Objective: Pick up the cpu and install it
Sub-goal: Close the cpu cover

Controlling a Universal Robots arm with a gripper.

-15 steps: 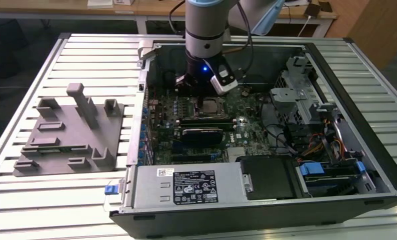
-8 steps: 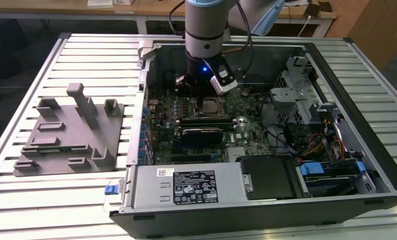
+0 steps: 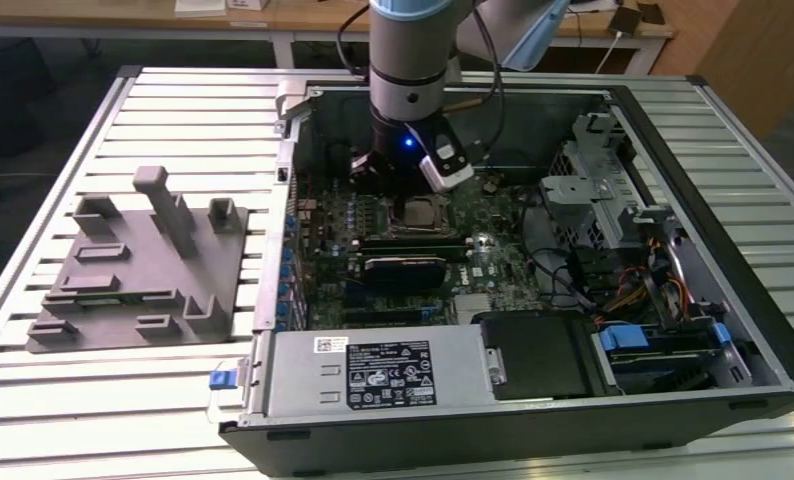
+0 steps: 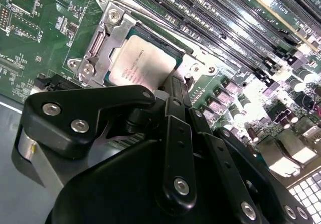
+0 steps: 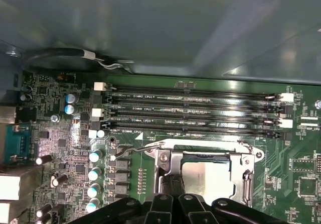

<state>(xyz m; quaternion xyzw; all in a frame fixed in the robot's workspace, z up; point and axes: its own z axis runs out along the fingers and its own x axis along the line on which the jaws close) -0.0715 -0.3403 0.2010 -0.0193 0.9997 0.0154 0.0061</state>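
Status, by judgement: pick-up and placing done, locking unconfirmed. Grey arm [image 3: 411,60] reaching down into open case [image 3: 504,440], directly over socket frame [image 4: 108,33]. Black linkage gripper [image 4: 174,85] low over motherboard [image 5: 60,133], fingers [image 4: 176,103] drawn together with nothing between them, tips right at one edge of the cpu [image 4: 143,66]; touching or just clear, cannot tell. Flat, square cpu lying inside the frame, level with it in both wrist views, free of any grip. Thin bent wire [image 5: 133,149] beside the frame, probably the retention lever; latched or not, unreadable.

Materials, big to small.
Slatted table [image 3: 104,420]: pale ribbed aluminium, matte.
Boxy case: dark painted sheet steel, on its side, lid off.
Grey fixture [image 3: 144,270] on the table, to the exterior view's left of the case: dull moulded block, upright posts, shallow pockets.
Silver power supply [image 3: 370,370]: bare metal box, paper label on top.
Green motherboard: glossy laminate, densely studded with small parts.
Black memory slots [image 5: 190,108]: long narrow plastic rails, side by side, pale clips at the ends.
Bright socket frame: stamped steel, square, screw heads at corners, hard glints.
Pale cpu: silver-beige metal top, soft brushed sheen, thin darker rim, faint print.
Bluish capacitors [image 5: 94,156]: tiny upright cans, shiny tops, clustered near the frame.
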